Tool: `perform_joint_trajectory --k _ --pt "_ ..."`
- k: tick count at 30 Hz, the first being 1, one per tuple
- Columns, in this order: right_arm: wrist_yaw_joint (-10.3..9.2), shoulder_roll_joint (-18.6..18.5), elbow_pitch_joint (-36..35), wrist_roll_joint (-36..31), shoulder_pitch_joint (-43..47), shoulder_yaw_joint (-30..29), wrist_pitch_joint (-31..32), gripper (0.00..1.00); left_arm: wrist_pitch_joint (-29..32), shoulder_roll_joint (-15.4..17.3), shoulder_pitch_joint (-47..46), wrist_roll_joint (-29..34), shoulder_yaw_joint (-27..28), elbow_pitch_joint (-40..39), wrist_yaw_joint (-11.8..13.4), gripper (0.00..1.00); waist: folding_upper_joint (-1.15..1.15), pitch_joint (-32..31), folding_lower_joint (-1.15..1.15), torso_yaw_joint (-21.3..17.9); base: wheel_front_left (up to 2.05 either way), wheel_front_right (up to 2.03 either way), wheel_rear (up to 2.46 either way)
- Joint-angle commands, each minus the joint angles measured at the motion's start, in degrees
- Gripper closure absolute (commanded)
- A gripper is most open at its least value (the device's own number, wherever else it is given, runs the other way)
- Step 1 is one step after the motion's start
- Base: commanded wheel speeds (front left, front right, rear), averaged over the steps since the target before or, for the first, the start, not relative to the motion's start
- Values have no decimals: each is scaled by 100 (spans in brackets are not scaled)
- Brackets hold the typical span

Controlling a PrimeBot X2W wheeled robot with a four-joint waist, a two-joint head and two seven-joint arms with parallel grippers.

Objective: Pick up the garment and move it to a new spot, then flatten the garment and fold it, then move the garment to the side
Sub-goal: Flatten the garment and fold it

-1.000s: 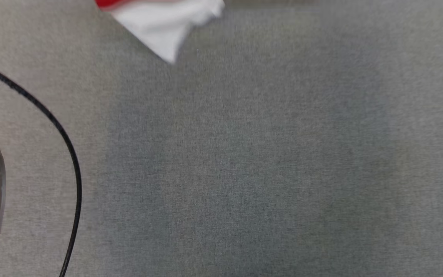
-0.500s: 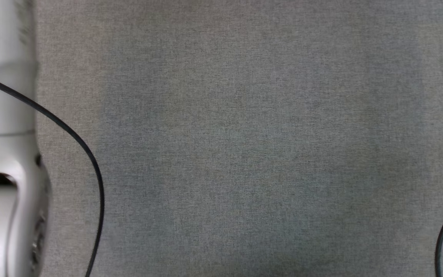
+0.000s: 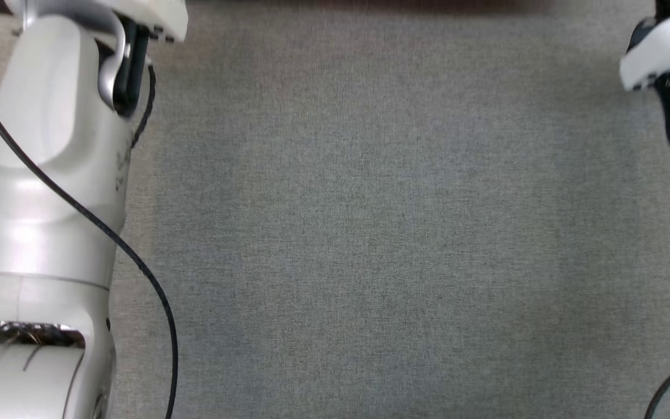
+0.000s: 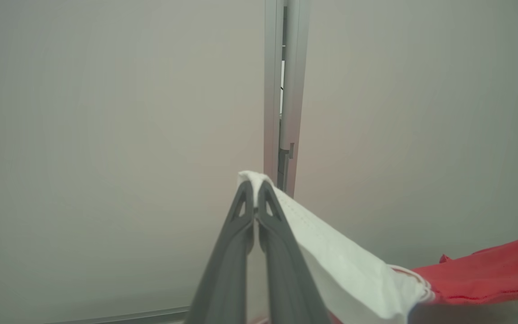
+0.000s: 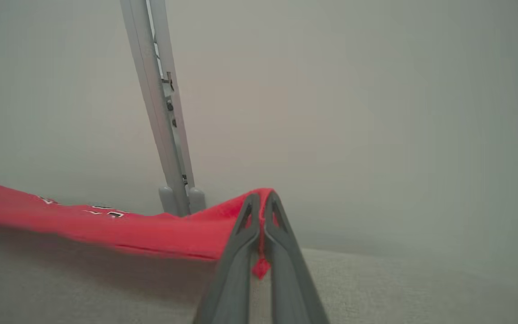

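The garment is red with a white part and hangs stretched between my two grippers above the grey table. In the left wrist view my left gripper (image 4: 255,185) is shut on a folded white edge of the garment (image 4: 349,274), whose red part (image 4: 488,274) trails off to the right. In the right wrist view my right gripper (image 5: 262,200) is shut on a red edge of the garment (image 5: 106,225), which runs off to the left with some small print on it. In the head view my left forearm (image 3: 50,174) rises at the left and my right wrist (image 3: 666,52) sits at the upper right.
The grey fabric-covered table (image 3: 370,233) spreads between the arms. Black cables (image 3: 108,238) curve along the left arm and at the lower right corner. Behind the garment are pale wall panels joined by a metal post (image 4: 281,90), also the post (image 5: 160,112).
The white and red garment at the head view's top edge a second ago has left that view. Both arms have come further into it, the left forearm large at the left.
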Motion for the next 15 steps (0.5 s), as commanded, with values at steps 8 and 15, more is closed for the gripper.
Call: perform_joint_trajectory --k 8,15 --pt "-1 -199 418 645 736 570 -14 100 -14 78 792 209 -185 481 -60 100 0 -722 0 8 0 0 0" --pt "-1 -306 777 1198 1311 1264 -14 100 -14 174 1459 305 -525 999 -90 100 0 -1283 0 13 0 0 0"
